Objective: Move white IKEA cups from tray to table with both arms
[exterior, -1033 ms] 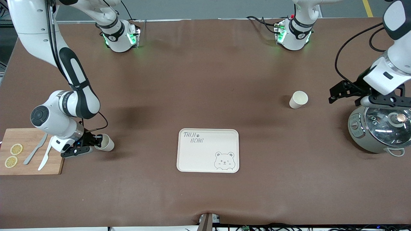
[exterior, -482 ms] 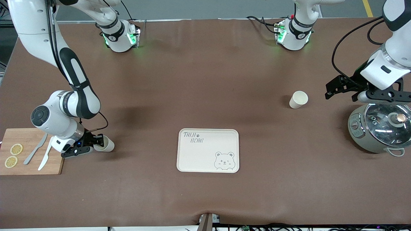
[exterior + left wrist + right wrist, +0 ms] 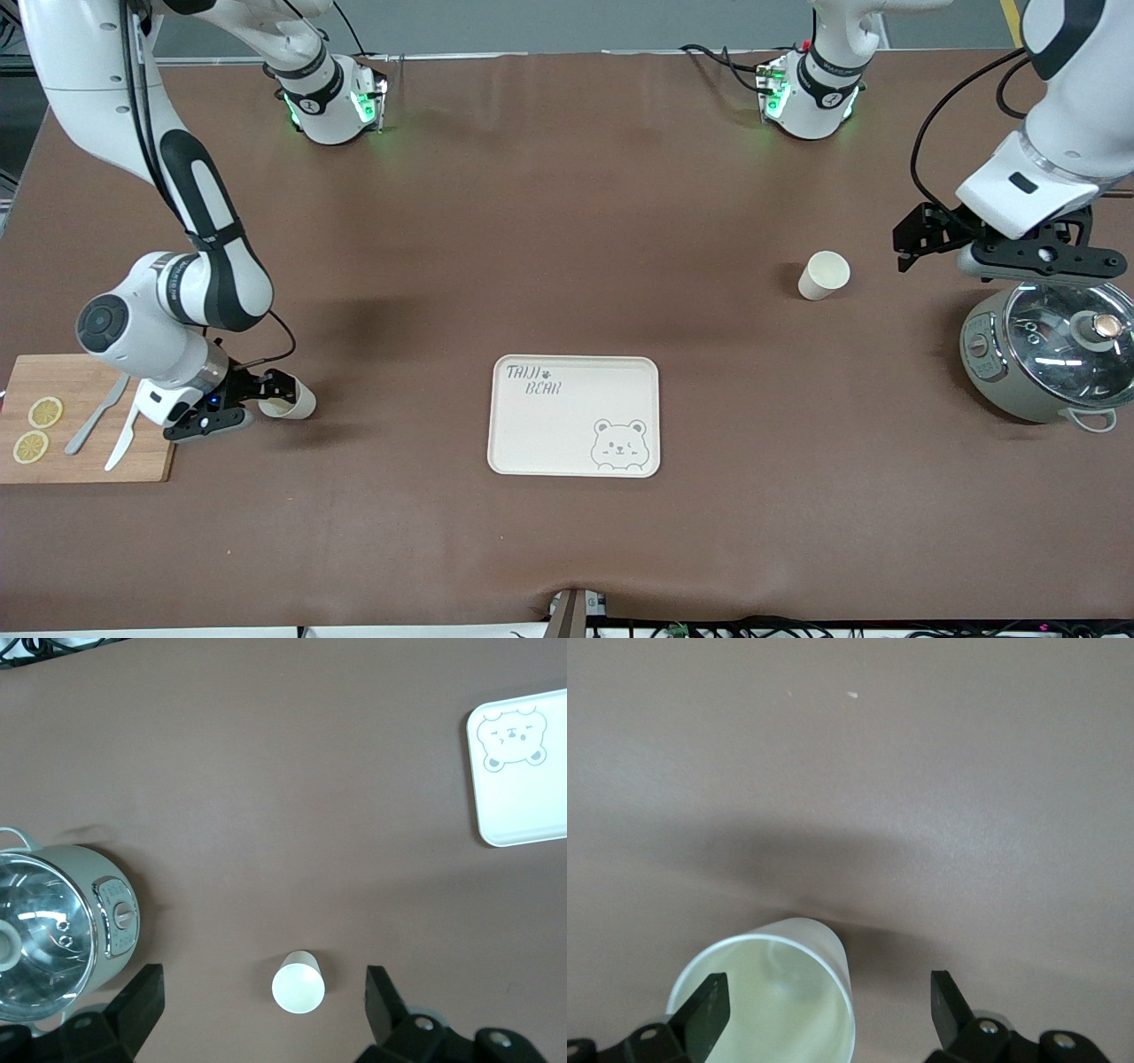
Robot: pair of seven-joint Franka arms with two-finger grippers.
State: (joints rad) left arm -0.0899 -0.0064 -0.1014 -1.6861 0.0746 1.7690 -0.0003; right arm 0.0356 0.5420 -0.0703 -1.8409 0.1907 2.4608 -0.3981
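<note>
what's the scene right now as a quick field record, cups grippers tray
cup one: upright on the table beside the cutting board, under one of the right gripper's fingers
right gripper: open above cup one
cup two: upright, near the pot
left gripper: open, above the table beside cup two
tray: holds no cup

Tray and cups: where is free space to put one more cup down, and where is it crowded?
The tray is bare. Free brown table lies between it and each cup, and nearer the front camera. Crowded: the open right gripper above its cup beside the cutting board; the open left gripper above the pot.
</note>
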